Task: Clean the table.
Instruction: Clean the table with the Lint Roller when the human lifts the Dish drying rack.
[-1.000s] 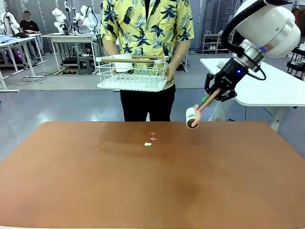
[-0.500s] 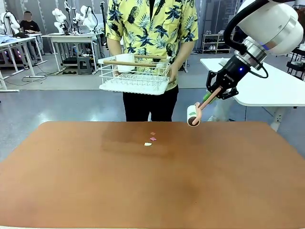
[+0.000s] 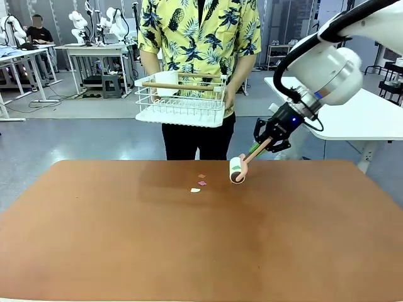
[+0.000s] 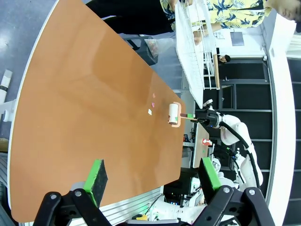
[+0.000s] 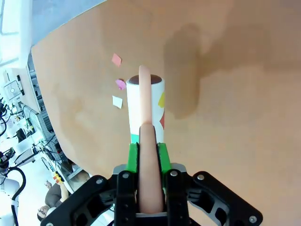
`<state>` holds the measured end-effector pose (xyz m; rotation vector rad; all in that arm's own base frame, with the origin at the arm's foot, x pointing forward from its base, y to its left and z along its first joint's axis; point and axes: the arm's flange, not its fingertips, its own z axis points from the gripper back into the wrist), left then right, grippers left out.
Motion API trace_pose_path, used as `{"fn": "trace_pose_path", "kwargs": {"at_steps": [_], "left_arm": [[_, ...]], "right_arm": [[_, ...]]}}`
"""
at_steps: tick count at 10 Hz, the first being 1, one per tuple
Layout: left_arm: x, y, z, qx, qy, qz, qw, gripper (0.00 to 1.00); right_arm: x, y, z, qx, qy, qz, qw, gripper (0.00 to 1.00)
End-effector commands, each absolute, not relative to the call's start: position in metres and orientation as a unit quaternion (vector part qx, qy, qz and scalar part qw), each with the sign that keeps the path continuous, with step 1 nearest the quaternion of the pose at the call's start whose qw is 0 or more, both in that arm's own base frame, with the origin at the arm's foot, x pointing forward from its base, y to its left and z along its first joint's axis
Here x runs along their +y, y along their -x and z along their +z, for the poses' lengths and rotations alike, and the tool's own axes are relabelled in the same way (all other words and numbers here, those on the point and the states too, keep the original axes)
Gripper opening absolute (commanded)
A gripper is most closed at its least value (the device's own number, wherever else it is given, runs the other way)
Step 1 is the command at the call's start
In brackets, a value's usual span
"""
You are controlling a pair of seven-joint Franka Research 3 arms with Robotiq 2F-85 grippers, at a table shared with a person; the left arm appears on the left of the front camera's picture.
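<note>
The terracotta table (image 3: 126,239) carries three small paper scraps (image 3: 200,182), two pink and one white, near its far edge. My right gripper (image 3: 267,139) is shut on the pinkish handle of a white lint roller (image 3: 237,170). The roller head hangs just above the tabletop, a little to the right of the scraps. In the right wrist view the roller (image 5: 146,110) points away from the gripper (image 5: 148,160), with the scraps (image 5: 118,85) beside its tip. My left gripper (image 4: 153,175) stands open high over the table, nothing between its green pads.
A person in a yellow patterned shirt stands at the far side holding a white wire dish rack (image 3: 181,100) with a wooden stick across it. A white table (image 3: 352,119) stands behind the right arm.
My right arm has swung left and down, bringing the lint roller from beyond the far edge to just right of the scraps. The person's rack shifted slightly right.
</note>
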<state>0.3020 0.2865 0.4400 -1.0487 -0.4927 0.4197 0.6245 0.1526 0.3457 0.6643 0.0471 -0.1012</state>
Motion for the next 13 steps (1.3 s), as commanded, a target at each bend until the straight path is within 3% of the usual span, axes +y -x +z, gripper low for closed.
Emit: {"fn": "trace_pose_path", "kwargs": {"at_steps": [1, 3, 8, 13], "left_arm": [[0.288, -0.3, 0.442, -0.234, 0.5, 0.197, 0.81, 1.0], [0.288, -0.3, 0.442, -0.234, 0.5, 0.197, 0.81, 1.0], [0.288, -0.3, 0.442, -0.234, 0.5, 0.197, 0.81, 1.0], [0.288, -0.3, 0.442, -0.234, 0.5, 0.197, 0.81, 1.0]], "right_arm": [[0.16, -0.642, 0.343, 0.014, -0.344, -0.047, 0.938, 0.21], [0.163, -0.651, 0.33, -0.003, -0.344, -0.043, 0.938, 0.21], [0.173, -0.657, 0.292, 0.058, -0.351, -0.061, 0.933, 0.21], [0.233, -0.632, 0.249, 0.092, -0.319, -0.033, 0.943, 0.21]]}}
